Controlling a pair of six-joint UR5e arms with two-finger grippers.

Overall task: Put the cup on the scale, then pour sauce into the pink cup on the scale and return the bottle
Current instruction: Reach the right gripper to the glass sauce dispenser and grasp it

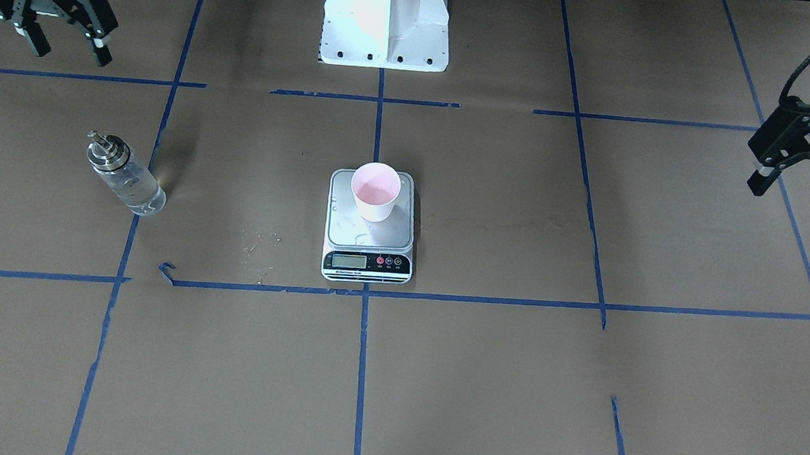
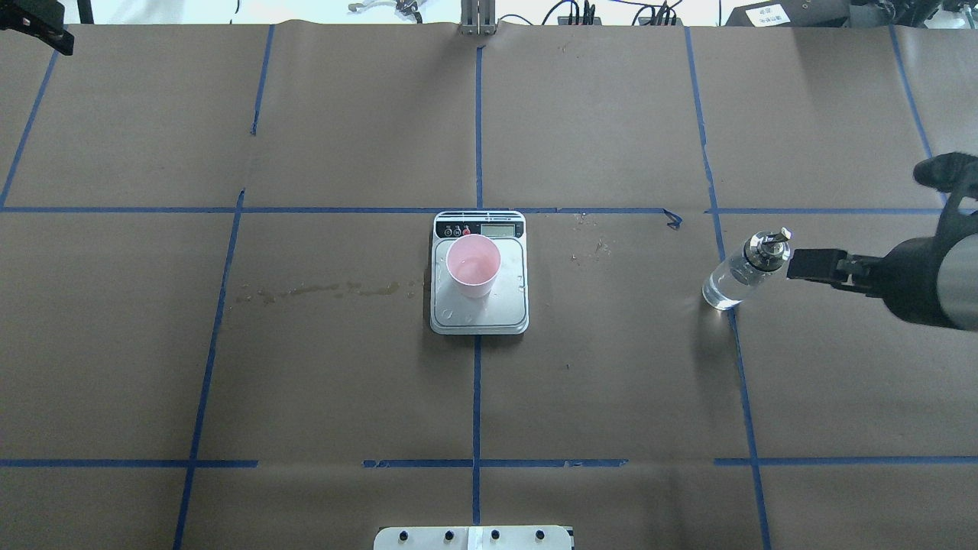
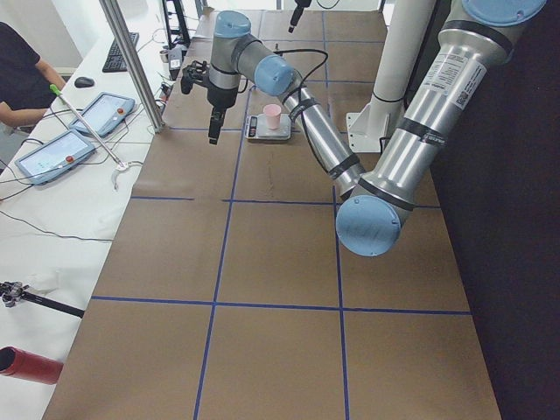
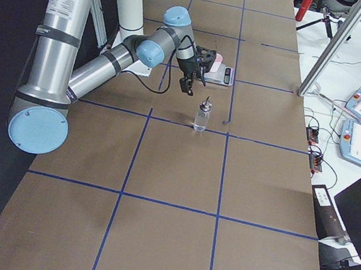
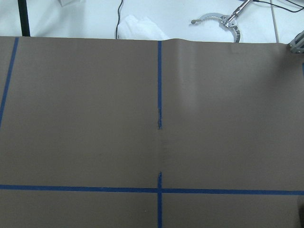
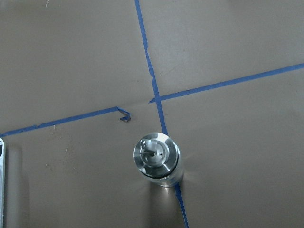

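Silver-capped clear glass bottle (image 6: 156, 161) stands at three o'clock of our flat grey scale (image 2: 481, 317), which bears the pale pink paper cup (image 2: 474, 265). Right claw (image 1: 71, 50) and left claw (image 1: 800, 189) gape wide, empty. Cup placed; pouring we cannot confirm.

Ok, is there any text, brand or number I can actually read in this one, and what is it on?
Nothing is legible enough to quote.
scale display: digits too faint to read.
Print beneath the display and by the red buttons: too small.
left gripper: light lettering on its body, blurred.
left arm sticker: too small.
right arm sticker: too small.
white label beyond the table's far edge: blurred.
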